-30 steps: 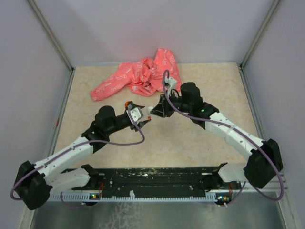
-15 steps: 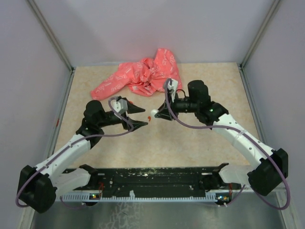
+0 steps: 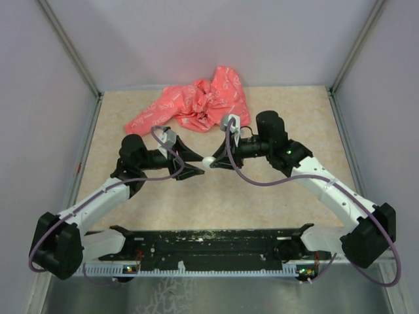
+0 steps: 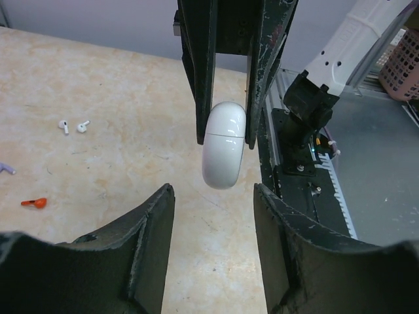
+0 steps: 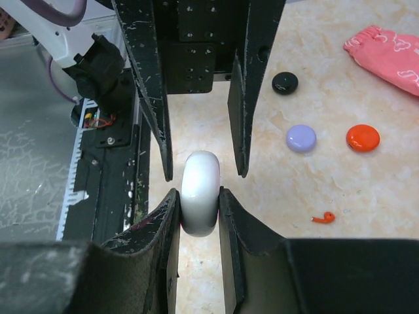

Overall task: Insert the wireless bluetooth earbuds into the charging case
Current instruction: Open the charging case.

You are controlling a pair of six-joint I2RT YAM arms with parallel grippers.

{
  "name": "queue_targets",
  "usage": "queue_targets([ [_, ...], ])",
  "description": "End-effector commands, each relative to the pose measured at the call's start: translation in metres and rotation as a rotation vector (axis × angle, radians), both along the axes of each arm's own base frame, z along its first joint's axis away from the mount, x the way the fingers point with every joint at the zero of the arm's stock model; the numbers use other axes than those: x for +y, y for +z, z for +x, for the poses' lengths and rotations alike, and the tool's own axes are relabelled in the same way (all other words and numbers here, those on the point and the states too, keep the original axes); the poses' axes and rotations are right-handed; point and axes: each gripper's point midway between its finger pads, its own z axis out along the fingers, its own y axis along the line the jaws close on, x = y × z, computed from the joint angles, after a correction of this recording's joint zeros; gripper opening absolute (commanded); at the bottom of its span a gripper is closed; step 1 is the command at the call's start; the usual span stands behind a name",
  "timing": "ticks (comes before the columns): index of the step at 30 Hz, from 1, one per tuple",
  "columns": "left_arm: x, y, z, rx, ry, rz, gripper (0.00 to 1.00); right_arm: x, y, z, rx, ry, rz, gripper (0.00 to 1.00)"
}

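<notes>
The right gripper clamps the white case above the table. The left gripper stands open around it, not touching. Two white earbuds lie well aside on the table.

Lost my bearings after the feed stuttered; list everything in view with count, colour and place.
table: one, beige speckled
cloth: one, pink printed, crumpled at the table's far side
charging case: one, white, clamped in the right tool
earbuds: two, white, loose on the table, side by side
black disc, lavender disc, red-orange disc: one each, on the table near the cloth
hooked piece: one, orange, on the table
basket: one, pink, off the table
left tool: one, black, open, fingers flanking the case
right tool: one, black, shut on the case
</notes>
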Motion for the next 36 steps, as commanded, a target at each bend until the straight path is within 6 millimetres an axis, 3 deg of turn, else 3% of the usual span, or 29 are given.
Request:
queue_targets([
  [1, -0.002, 0.02, -0.005, -0.028, -0.052, -0.033, 0.55, 0.011, 0.031, -0.002, -0.133, 0.052, 0.035, 0.07],
  [23, -0.007, 0.007, -0.01, -0.006, -0.104, 0.019, 0.3, 0.021, 0.011, 0.0, -0.119, 0.058, -0.124, 0.07],
  [32, -0.008, 0.007, -0.013, -0.015, -0.116, 0.026, 0.31, 0.025, 0.008, 0.001, -0.105, 0.059, -0.151, 0.07],
  [36, -0.009, 0.006, -0.015, -0.017, -0.126, 0.032, 0.37, 0.026, 0.006, 0.003, -0.094, 0.056, -0.162, 0.07],
])
